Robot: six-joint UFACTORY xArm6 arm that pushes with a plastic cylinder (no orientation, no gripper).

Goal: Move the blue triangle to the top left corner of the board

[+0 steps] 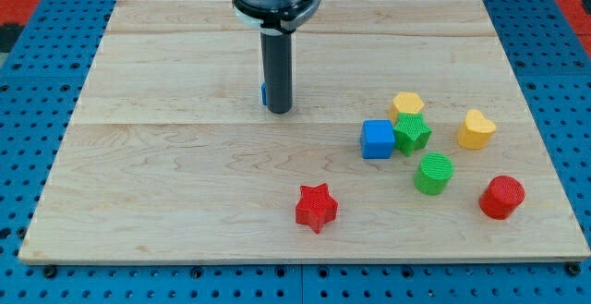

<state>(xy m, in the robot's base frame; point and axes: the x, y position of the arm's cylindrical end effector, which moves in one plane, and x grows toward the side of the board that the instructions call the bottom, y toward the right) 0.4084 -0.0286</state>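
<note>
Single view, raised at the board's [185,202] bottom edge, angled down, whole board framed

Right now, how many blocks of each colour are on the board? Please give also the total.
Blue: 2, cube and a sliver just left of my tip
Yellow: 2
Green: 2
Red: 2
Total: 8

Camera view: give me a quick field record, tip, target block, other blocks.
tip: my tip at board centre-top
target: blue triangle mostly hidden behind rod, touching tip's left side
cluster, view's right: blue cube, green star, yellow hexagon, yellow heart, green cylinder, red cylinder
alone: red star
</note>
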